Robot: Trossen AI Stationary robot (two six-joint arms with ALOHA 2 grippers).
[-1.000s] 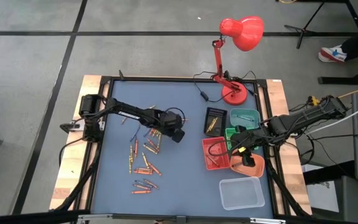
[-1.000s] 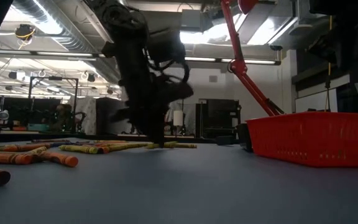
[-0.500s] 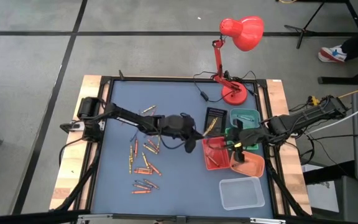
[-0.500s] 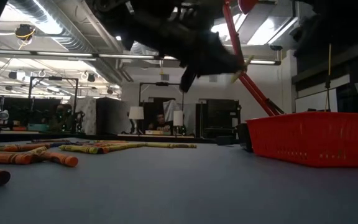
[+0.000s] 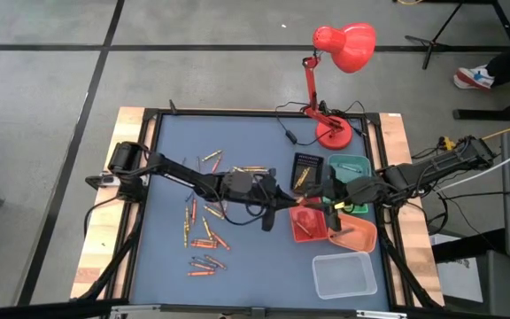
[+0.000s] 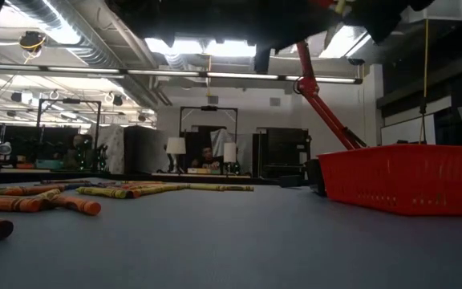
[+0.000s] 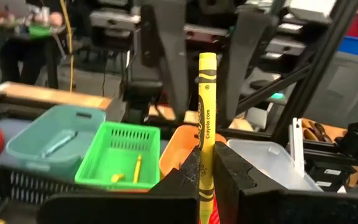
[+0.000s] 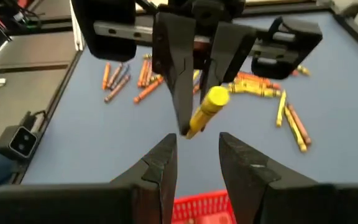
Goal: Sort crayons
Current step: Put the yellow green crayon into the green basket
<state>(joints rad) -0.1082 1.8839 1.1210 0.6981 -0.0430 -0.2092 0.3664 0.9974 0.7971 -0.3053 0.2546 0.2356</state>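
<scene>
Clamped on a yellow crayon, the left gripper hangs over the red tray facing the right gripper, whose fingers stand apart just short of the crayon's tip. A handover looks under way. Most crayons lie scattered on the blue mat; the green tray holds a couple, so much sorting remains.
</scene>
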